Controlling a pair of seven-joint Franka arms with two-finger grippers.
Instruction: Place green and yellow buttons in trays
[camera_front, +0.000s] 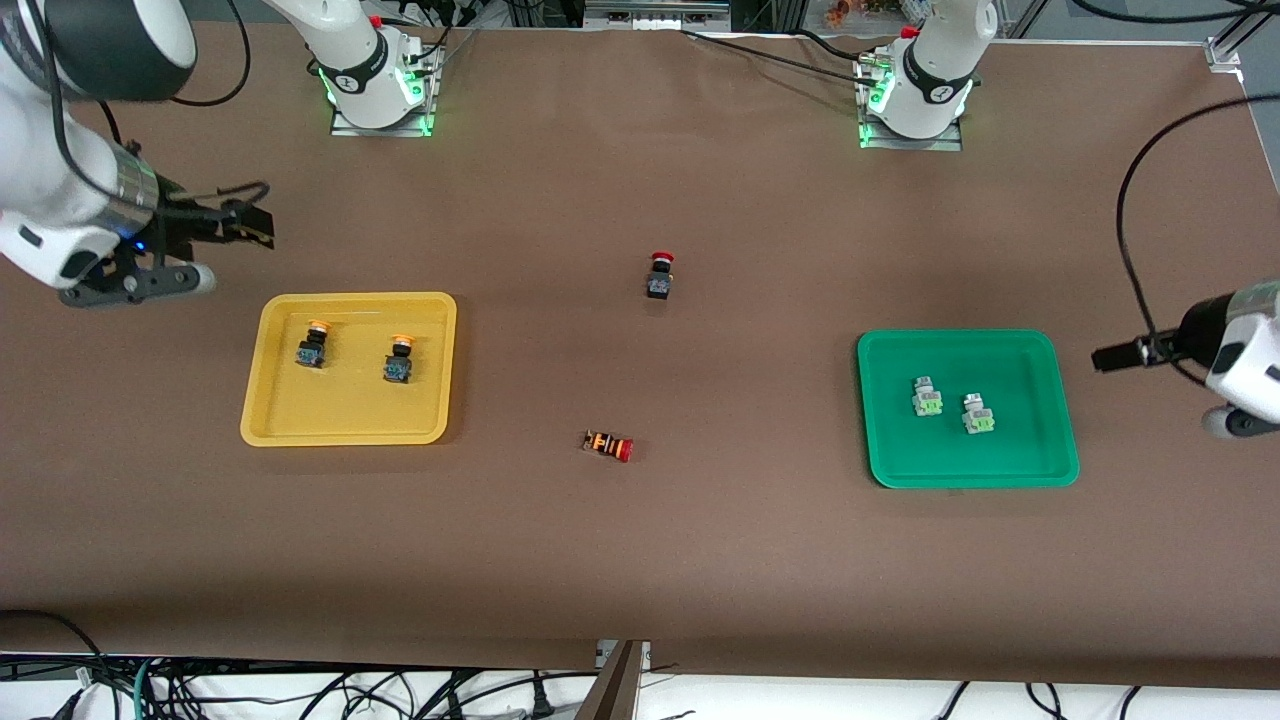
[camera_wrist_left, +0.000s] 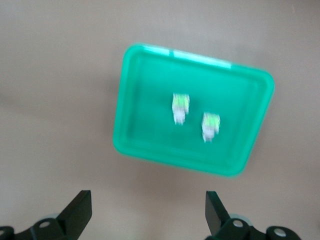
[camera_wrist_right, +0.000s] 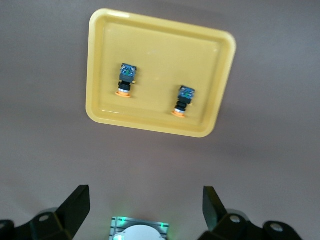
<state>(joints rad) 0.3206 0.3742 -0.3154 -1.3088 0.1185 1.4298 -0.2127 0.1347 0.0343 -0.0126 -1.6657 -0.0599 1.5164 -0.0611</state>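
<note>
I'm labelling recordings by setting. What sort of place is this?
Probably a robotics lab bench: two arm bases bolted to a brown-covered table, loose cables along its edges, and sorted switches in a yellow tray and a green tray.

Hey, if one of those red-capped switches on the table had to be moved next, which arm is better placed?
Neither clearly: both open grippers hang at the table ends, while the red-capped switches sit mid-table.

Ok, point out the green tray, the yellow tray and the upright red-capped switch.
green tray (camera_front: 1040, 465): front view, bare floor near a corner.
yellow tray (camera_front: 350, 415): front view, bare floor.
upright red-capped switch (camera_front: 660, 276): front view, its body.
</note>
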